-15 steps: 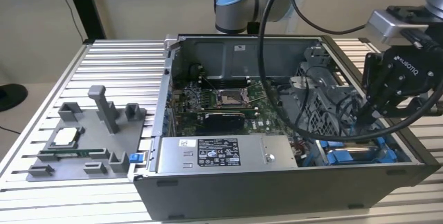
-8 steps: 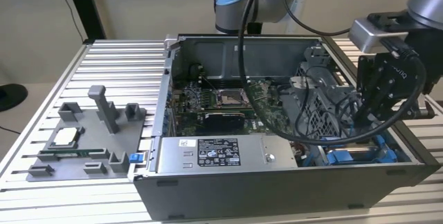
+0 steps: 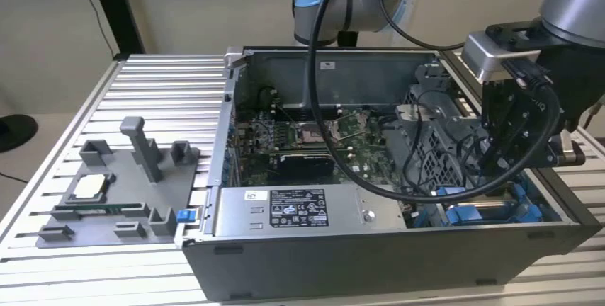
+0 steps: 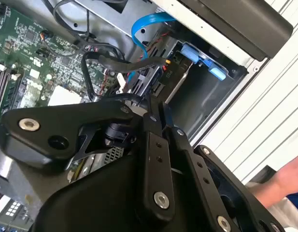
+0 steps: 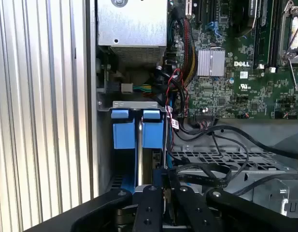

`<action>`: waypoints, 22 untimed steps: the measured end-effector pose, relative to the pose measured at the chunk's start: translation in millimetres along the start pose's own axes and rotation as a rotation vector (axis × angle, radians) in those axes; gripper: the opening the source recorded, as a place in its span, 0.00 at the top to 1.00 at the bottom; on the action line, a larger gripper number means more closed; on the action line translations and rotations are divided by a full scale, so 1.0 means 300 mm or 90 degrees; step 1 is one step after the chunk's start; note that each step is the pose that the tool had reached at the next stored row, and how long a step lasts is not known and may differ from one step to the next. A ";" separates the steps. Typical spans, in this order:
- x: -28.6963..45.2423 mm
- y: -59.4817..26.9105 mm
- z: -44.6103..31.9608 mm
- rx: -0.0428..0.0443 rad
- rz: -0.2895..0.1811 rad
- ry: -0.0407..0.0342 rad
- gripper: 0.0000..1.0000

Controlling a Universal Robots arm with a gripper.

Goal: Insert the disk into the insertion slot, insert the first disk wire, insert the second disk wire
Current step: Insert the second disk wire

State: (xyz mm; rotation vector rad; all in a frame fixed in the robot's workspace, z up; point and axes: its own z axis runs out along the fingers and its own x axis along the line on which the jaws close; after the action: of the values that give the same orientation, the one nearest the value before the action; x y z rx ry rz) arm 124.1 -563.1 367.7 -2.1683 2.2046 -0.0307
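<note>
The disk's blue carrier (image 5: 152,128) stands on edge inside the insertion slot (image 5: 134,104), a grey bay at the case's corner. In the exterior view the same blue rails (image 3: 472,214) show at the case's front right. My gripper (image 5: 164,182) hangs just above the disk's end, its fingers drawn together on the plug of a black disk wire (image 5: 209,175). In the second wrist view the gripper (image 4: 153,105) meets that black wire (image 4: 98,60) beside the blue tabs (image 4: 201,55). A blue flat cable (image 4: 144,26) loops above the bay.
The open computer case (image 3: 378,263) lies on a ribbed aluminium table (image 3: 142,86). Inside it are a perforated grey cage (image 5: 226,157), the motherboard (image 5: 245,72) and the power supply (image 3: 293,210). A grey fixture (image 3: 123,193) stands at the exterior view's left. A person's hand (image 4: 286,181) is near the table edge.
</note>
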 end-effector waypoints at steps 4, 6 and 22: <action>0.002 0.001 0.002 0.0004 0.000 -0.0001 1.00; 0.005 0.002 0.006 0.0017 0.000 -0.0001 1.00; 0.009 -0.005 0.039 0.0040 0.011 0.0008 1.00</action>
State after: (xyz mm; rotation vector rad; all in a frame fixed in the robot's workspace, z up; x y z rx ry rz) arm 126.2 -565.6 356.0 -2.1462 2.2209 -0.0384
